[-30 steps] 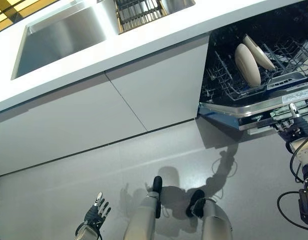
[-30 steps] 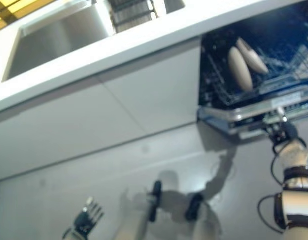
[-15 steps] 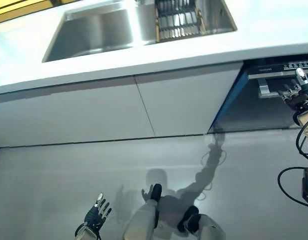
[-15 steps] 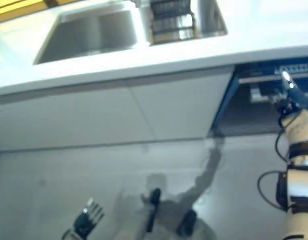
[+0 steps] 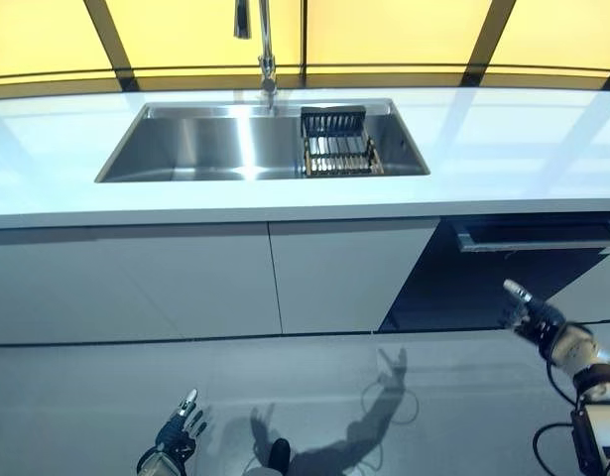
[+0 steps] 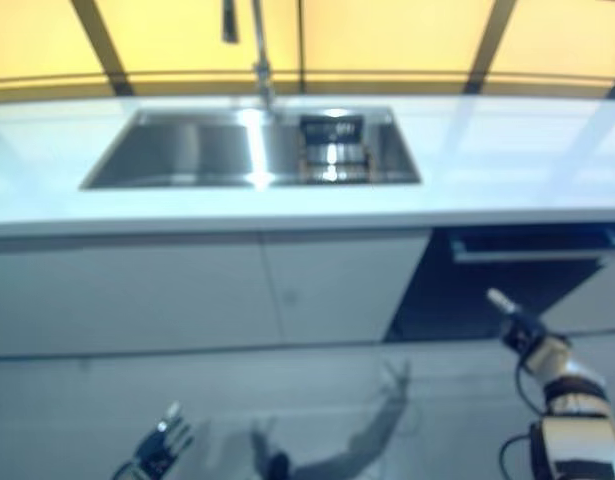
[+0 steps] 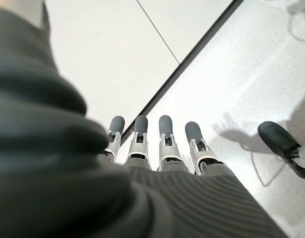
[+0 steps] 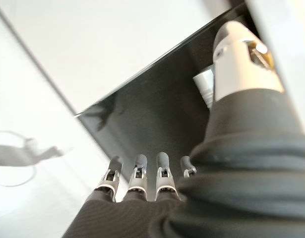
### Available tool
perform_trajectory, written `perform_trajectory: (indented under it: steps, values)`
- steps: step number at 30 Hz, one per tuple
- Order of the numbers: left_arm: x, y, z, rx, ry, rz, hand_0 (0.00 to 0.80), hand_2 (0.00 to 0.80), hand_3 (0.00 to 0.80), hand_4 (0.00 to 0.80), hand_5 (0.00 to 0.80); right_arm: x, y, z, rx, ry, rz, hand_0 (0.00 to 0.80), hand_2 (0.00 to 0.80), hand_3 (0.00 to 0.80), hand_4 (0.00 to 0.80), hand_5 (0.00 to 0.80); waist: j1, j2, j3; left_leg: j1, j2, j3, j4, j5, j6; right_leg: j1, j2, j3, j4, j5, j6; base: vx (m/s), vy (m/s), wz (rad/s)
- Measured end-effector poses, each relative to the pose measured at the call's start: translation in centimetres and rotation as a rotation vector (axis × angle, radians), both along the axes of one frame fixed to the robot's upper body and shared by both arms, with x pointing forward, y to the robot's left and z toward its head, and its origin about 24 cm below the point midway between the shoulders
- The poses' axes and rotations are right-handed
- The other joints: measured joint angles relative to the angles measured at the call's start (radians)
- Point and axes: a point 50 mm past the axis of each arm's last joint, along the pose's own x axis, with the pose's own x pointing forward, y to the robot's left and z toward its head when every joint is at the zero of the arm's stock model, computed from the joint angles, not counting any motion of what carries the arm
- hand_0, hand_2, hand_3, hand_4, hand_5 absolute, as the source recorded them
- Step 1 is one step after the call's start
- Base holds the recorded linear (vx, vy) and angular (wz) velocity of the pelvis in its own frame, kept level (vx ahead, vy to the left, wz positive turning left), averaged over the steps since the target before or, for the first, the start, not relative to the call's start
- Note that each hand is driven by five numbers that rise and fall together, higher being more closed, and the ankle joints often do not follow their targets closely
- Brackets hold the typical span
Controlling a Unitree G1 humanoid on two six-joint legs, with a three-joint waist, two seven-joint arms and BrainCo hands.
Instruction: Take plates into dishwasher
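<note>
With the dishwasher [image 5: 503, 283] door up and no plates in view, both the right hand [image 5: 531, 317] and left hand [image 5: 176, 441] hang empty, fingers straight, so loading looks finished

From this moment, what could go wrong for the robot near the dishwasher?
1. The right hand hangs open just in front of the dark dishwasher door, below its handle; a careless swing might knock the door or catch the handle.
2. No plates show in any view, so whether they sit properly inside cannot be checked from here.
3. The left hand hangs open low near the floor, holding nothing; it seems unlikely to cause trouble.
</note>
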Motion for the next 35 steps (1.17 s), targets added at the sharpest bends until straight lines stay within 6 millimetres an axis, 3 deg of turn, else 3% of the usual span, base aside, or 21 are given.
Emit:
perform_trajectory:
  steps: [4,9,13,19,26,35]
  values:
    - [-1.2,0.2,-0.7,0.032,0.081,-0.024,0.0,0.0,0.0,0.0,0.0,-1.2,2.6,-3.4,0.058,0.076,0.044,0.0,0.0,0.0,0.0,0.0,-0.022,-0.017,-0.029,0.018,0.002,0.019,-0.011,-0.007,0.001,0.053,0.021,0.02,-0.113,0.054,0.002,0.017,0.079,-0.14]
    - [-1.9,-0.3,-1.3,0.159,0.195,-0.228,0.0,0.0,0.0,0.0,0.0,-3.5,4.9,-6.8,0.105,0.142,0.073,0.0,0.0,0.0,0.0,0.0,-0.023,-0.032,-0.063,0.02,0.003,0.042,-0.012,-0.011,-0.001,0.074,0.031,0.038,-0.177,0.092,-0.001,0.015,0.069,-0.12]
    - [-3.6,-0.9,-2.3,0.334,0.361,-0.544,0.0,0.0,0.0,0.0,0.0,-7.3,7.6,-10.7,0.175,0.213,0.068,0.0,0.0,0.0,0.0,0.0,-0.033,-0.035,-0.089,0.031,0.005,0.056,-0.015,-0.022,0.005,0.081,0.031,0.052,-0.178,0.092,-0.001,0.023,0.041,-0.09]
    - [-6.4,-1.3,-3.4,0.319,0.531,-0.606,0.0,0.0,0.0,0.0,0.0,-13.6,12.8,-15.4,0.308,0.355,0.031,0.0,0.0,0.0,0.0,0.0,-0.066,-0.028,-0.12,0.033,0.009,0.073,-0.017,-0.031,0.005,0.082,0.031,0.07,-0.178,0.088,-0.006,0.033,0.015,-0.1]
    - [-8.4,-3.7,-4.4,0.223,0.573,-0.615,0.0,0.0,0.0,0.0,0.0,-16.5,15.2,-16.7,0.391,0.409,-0.015,0.0,0.0,0.0,0.0,0.0,-0.075,-0.02,-0.155,0.034,0.01,0.073,-0.017,-0.033,0.005,0.082,0.031,0.071,-0.181,0.088,-0.006,0.021,0.014,0.0]
    - [-8.6,-3.7,-4.4,0.221,0.575,-0.614,0.0,0.0,0.0,0.0,0.0,-17.6,15.3,-17.0,0.404,0.431,-0.034,0.0,0.0,0.0,0.0,0.0,-0.075,-0.008,-0.18,0.041,0.01,0.072,-0.017,-0.033,0.005,0.088,0.032,0.071,-0.182,0.087,-0.007,0.0,0.0,0.0]
